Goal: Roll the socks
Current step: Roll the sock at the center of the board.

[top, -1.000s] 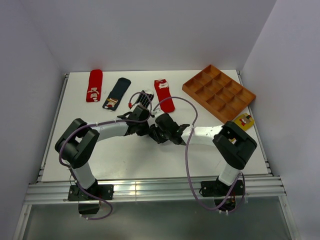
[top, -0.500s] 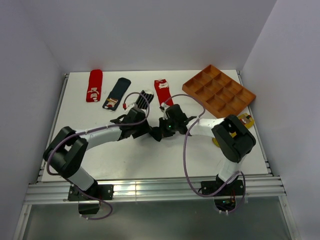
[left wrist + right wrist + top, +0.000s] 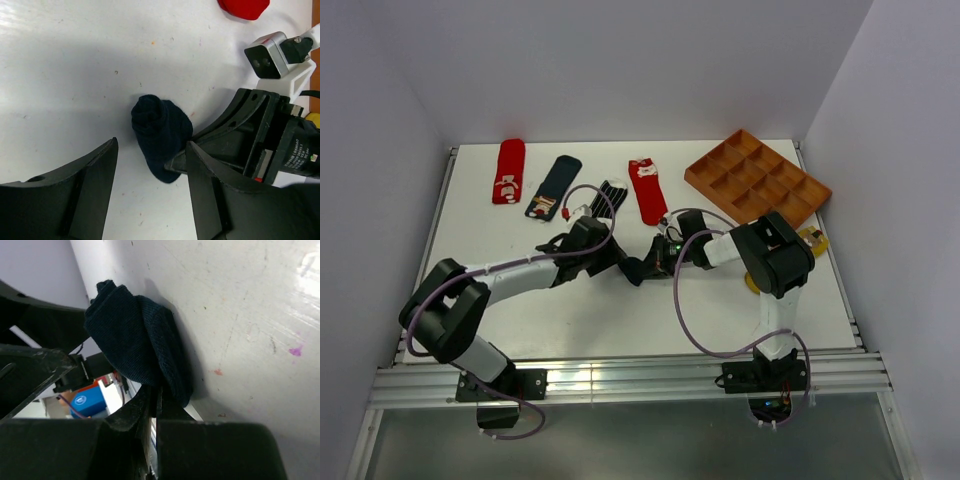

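The plain navy sock (image 3: 161,131) lies partly rolled on the white table, mid-table in the top view (image 3: 636,270). My right gripper (image 3: 156,392) is shut on the sock's (image 3: 132,347) lower edge and comes in from the right (image 3: 652,264). My left gripper (image 3: 151,167) is open, its jaws on either side of the sock's near end without touching it (image 3: 617,262). At the back lie a red sock (image 3: 507,171), a navy sock with a patch (image 3: 552,187), a striped sock (image 3: 611,193) and a second red sock (image 3: 648,190). A mustard yellow sock (image 3: 813,239) is mostly hidden behind my right arm.
A wooden compartment tray (image 3: 758,183) stands at the back right. The two arms' wrists and cables crowd the middle of the table. The second red sock's toe (image 3: 244,7) lies just beyond the grippers.
The right arm has swung its elbow back and laid its forearm low, gripper still at the navy sock. The left gripper has risen a little. The sock now shows between the grippers.
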`<state>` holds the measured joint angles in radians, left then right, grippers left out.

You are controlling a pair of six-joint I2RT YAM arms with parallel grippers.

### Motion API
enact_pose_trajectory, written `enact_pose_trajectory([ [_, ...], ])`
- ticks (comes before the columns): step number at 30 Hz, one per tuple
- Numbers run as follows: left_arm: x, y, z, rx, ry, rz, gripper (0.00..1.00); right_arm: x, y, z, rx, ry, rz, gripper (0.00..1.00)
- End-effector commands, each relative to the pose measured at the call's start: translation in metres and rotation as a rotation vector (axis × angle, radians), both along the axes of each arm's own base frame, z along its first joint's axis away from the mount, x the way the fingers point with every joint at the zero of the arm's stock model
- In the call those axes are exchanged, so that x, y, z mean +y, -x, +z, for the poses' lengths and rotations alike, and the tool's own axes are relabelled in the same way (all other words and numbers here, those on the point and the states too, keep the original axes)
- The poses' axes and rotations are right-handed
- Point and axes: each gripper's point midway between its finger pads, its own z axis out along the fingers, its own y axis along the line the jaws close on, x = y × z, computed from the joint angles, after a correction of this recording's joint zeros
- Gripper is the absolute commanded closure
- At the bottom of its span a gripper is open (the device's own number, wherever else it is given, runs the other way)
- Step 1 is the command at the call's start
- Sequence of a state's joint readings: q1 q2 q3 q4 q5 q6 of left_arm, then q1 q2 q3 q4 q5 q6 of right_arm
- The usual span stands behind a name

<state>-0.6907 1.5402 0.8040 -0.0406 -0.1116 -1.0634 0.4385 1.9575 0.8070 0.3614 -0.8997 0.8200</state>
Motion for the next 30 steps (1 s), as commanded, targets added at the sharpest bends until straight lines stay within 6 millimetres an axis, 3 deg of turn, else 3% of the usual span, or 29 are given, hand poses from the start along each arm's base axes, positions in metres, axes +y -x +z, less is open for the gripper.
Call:
enact_pose_trajectory([
  [1, -0.013, -0.011, 0.001, -0.020, 0.047, -0.005, 0.39, -0.002, 0.005, -0.004, 0.063, -0.023, -0.008, 1.00],
  [6, -0.019, -0.016, -0.014, 0.012, 0.014, -0.015, 0.44, -0.005, 0.003, -0.009, 0.073, -0.007, -0.022, 1.00],
  [9, -0.015, -0.014, -0.028, 0.045, -0.012, -0.002, 0.53, -0.006, 0.003, -0.012, 0.067, 0.010, -0.022, 1.00],
  [13, -0.017, -0.014, -0.036, 0.064, -0.021, -0.006, 0.74, -0.009, 0.000, -0.013, 0.034, 0.036, -0.025, 0.99],
  [16, -0.013, -0.011, -0.040, 0.083, -0.055, -0.014, 0.88, -0.013, -0.002, -0.007, -0.044, 0.076, -0.013, 0.91],
  [17, -0.013, -0.010, -0.041, 0.088, -0.064, -0.017, 0.91, -0.015, -0.006, 0.000, -0.114, 0.097, -0.009, 0.80],
  [19, -0.012, -0.011, -0.040, 0.086, -0.073, -0.018, 0.98, -0.017, -0.005, 0.004, -0.158, 0.123, -0.008, 0.70],
  [20, -0.012, -0.011, -0.038, 0.087, -0.080, -0.022, 1.00, -0.018, -0.009, 0.012, -0.226, 0.143, -0.012, 0.64],
  [22, -0.012, -0.010, -0.038, 0.090, -0.089, -0.032, 1.00, -0.023, -0.007, 0.014, -0.272, 0.192, -0.016, 0.61],
  [23, -0.013, -0.012, -0.036, 0.085, -0.094, -0.037, 1.00, -0.022, -0.008, 0.024, -0.348, 0.211, -0.010, 0.59],
  [25, -0.011, -0.009, -0.038, 0.097, -0.115, -0.043, 1.00, -0.031, -0.013, 0.023, -0.439, 0.308, -0.035, 0.59],
  [26, -0.013, -0.011, -0.036, 0.093, -0.120, -0.052, 1.00, -0.031, -0.015, 0.035, -0.499, 0.324, -0.044, 0.59],
  [30, -0.014, -0.009, -0.035, 0.098, -0.125, -0.058, 1.00, -0.019, -0.011, 0.050, -0.689, 0.439, -0.019, 0.59],
])
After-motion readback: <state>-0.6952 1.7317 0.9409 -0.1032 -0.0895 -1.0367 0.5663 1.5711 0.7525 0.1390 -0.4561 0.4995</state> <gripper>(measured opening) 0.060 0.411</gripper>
